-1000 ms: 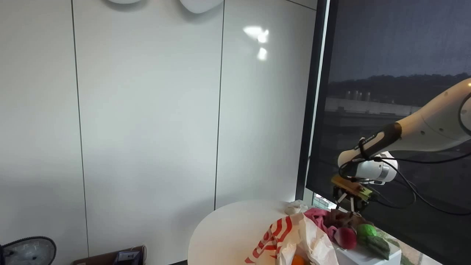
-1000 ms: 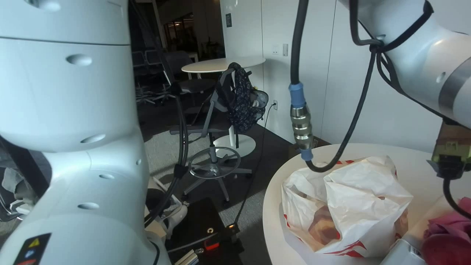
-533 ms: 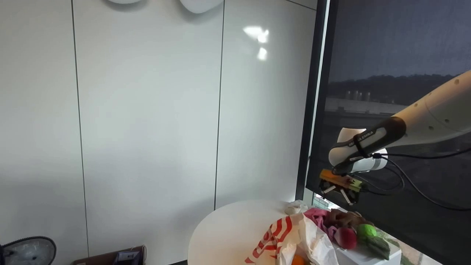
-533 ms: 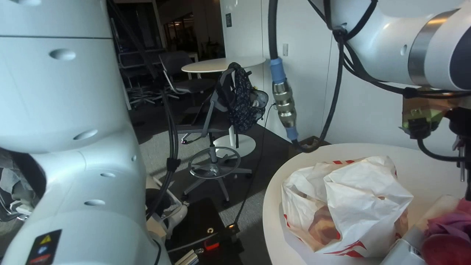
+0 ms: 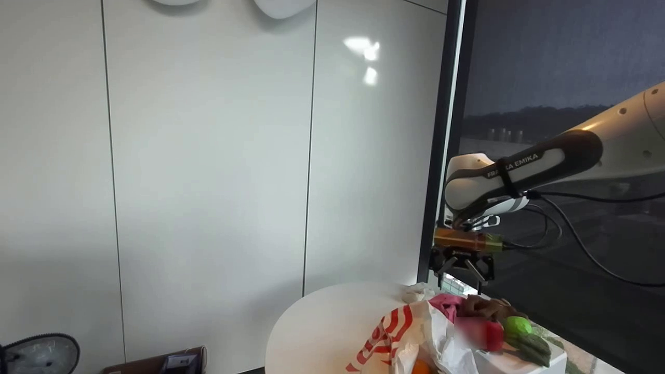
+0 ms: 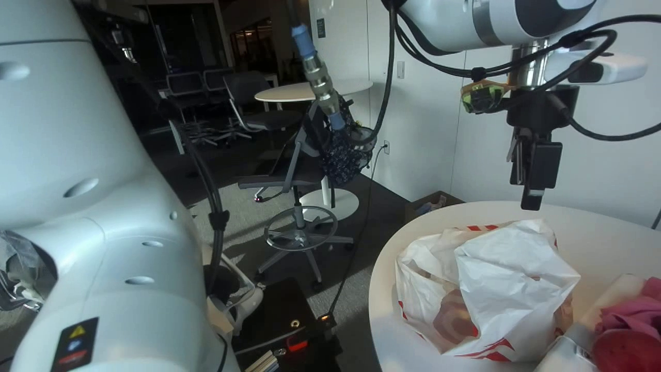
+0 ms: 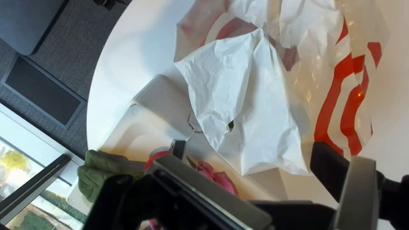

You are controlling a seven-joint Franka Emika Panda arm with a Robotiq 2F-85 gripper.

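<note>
Here, widely parted jaws hang above a crinkled plastic bag (image 7: pixel 268 99) and, seemingly, rumpled pink cloth (image 6: pixel 632 312).

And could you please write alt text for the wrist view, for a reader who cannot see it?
An open gripper, holding nothing, spans the bottom foreground; beyond it, a crumpled white bag with red markings sits on a white table with a curved edge. Toward the lower left are a white box, a green object and pink cloth.
</note>
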